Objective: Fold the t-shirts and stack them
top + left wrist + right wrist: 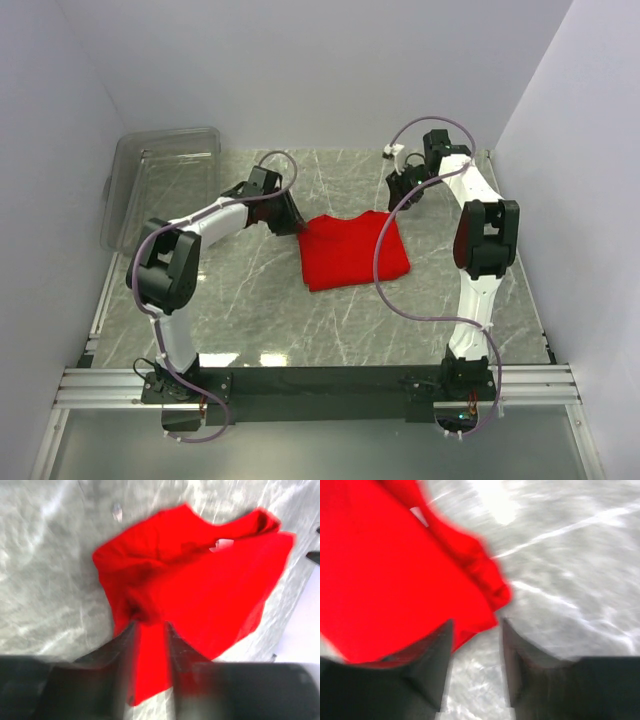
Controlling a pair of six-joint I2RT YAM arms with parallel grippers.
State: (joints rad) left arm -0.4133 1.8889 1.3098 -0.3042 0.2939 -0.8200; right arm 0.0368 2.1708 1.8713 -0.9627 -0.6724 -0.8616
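The red t-shirt (353, 250) lies folded in a rough rectangle on the marble table. In the left wrist view the t-shirt (210, 585) is wrinkled, its white neck label (223, 544) showing near the far edge. My left gripper (293, 225) is at the shirt's back left corner. Its jaws (150, 625) stand narrow with red cloth lying below the tips. My right gripper (400, 188) is off the shirt's back right corner. In the right wrist view it (476, 622) is open and empty over bare table, with the shirt (385, 575) to its left. Both wrist views are blurred.
A clear plastic bin (160, 180) stands at the back left against the wall. White walls close in the table (250, 310) on three sides. A purple cable (382, 250) hangs over the shirt's right side.
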